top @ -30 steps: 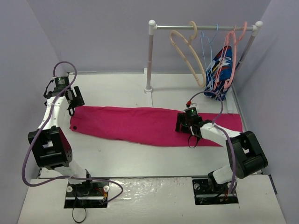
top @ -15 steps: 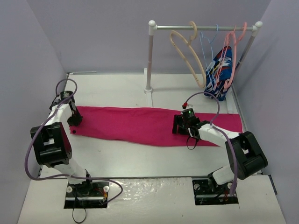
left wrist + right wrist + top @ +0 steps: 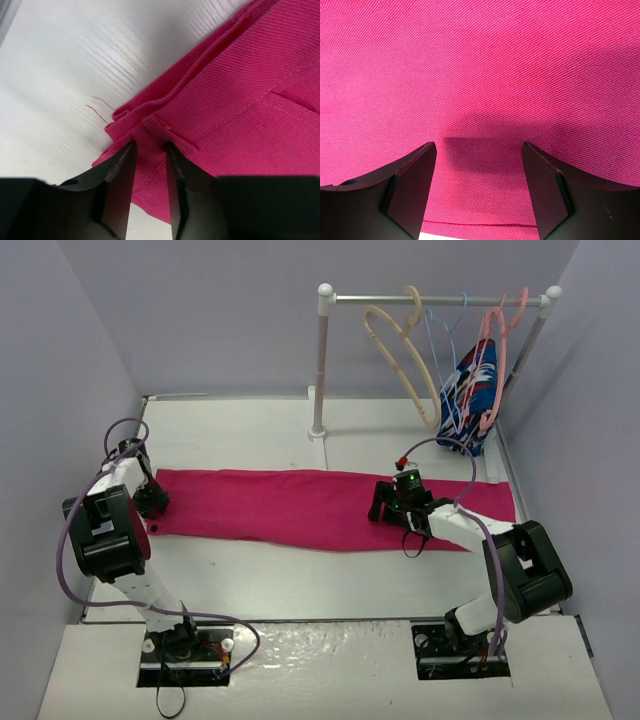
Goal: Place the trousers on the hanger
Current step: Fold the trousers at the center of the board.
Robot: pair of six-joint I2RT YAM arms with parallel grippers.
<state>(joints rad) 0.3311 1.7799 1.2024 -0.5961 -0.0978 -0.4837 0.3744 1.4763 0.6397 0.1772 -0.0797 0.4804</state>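
Left wrist view: left gripper point(image 3: 150, 147) pinches the layered corner of the trousers point(image 3: 250, 100); limp cloth, likely to sag. Right gripper point(image 3: 478, 147) gapes wide above.

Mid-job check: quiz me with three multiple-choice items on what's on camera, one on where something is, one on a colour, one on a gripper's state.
1. Where is the beige hanger? A) hanging on the rail B) lying flat C) held up by an arm
2. What colour are the trousers? A) blue B) magenta-pink C) grey
3. How is the left gripper? A) wide open, touching nothing B) shut on the trousers' end C) holding the hanger
Answers: 1 A, its hook is over the rail; 2 B, plain pink cloth; 3 B, its fingers pinch the cloth edge.
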